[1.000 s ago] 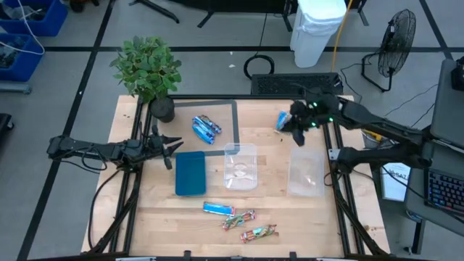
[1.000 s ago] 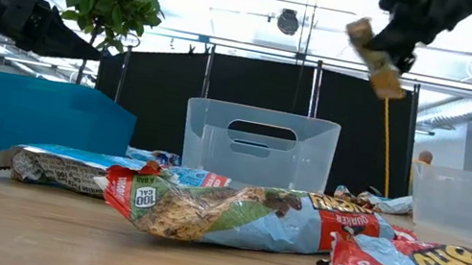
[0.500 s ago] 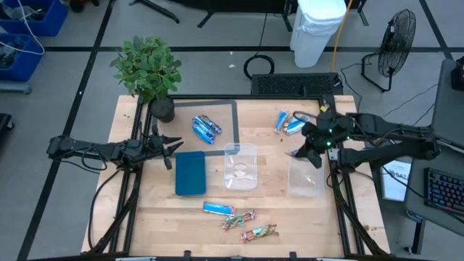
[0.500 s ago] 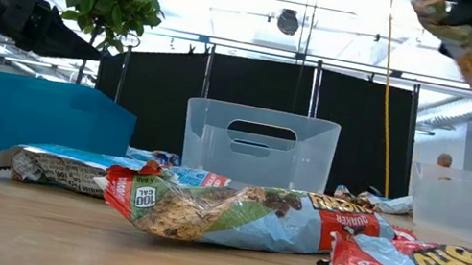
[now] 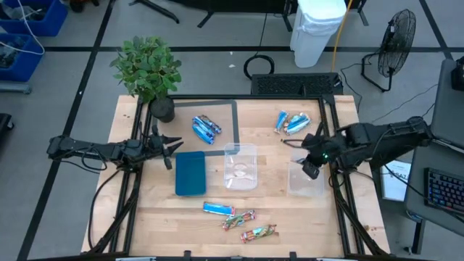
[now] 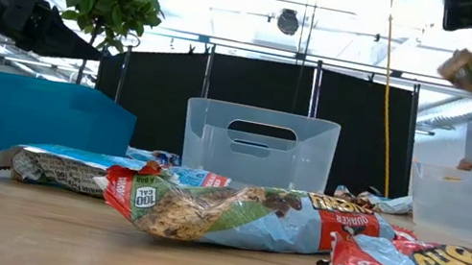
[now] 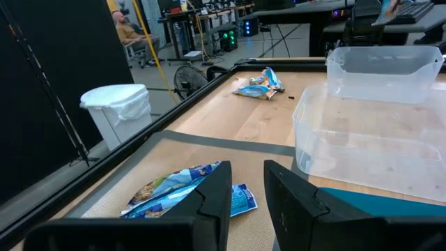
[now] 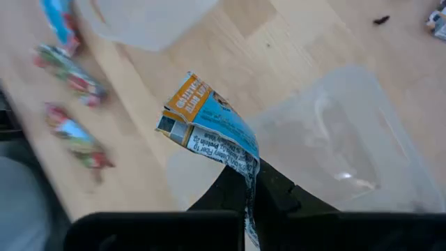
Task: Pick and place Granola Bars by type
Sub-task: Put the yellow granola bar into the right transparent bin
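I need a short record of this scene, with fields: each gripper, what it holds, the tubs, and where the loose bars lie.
right gripper: shut on a light blue bar, above the right tub
left gripper: at the table's left side, beside the teal tray, holding nothing
middle tub: no bar seen in it
bars at back left: dark blue pair
bars at back right: light blue ones
bars at front: one blue, two multicoloured

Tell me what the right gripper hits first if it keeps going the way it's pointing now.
Most likely the floor of the clear tub under it. The right gripper, shut on a bar, points down into that tub, and nothing shows between them; depth is hard to judge.
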Controlling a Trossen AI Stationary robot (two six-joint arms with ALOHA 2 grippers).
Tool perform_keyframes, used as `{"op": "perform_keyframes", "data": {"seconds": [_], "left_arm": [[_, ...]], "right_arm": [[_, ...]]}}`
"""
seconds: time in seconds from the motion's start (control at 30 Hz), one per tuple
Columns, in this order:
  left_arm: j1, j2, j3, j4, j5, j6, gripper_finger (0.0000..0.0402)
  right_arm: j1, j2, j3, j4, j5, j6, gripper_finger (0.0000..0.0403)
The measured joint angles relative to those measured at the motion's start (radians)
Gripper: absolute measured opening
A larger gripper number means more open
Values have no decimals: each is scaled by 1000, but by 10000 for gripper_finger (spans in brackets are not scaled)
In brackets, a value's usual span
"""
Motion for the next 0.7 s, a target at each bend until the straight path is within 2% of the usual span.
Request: {"op": "perform_keyframes", "data": {"seconds": [0.13,0.33,0.7], "left_arm": [[0,0,0,0,0,0,93],[0,0,0,1,0,0,93],[0,0,0,1,0,0,93]], "right_arm": [[18,41,-75,58,-5,13,0],[15,76,-169,45,13,27,0],[-61,75,-315,173,27,-10,0]]}}
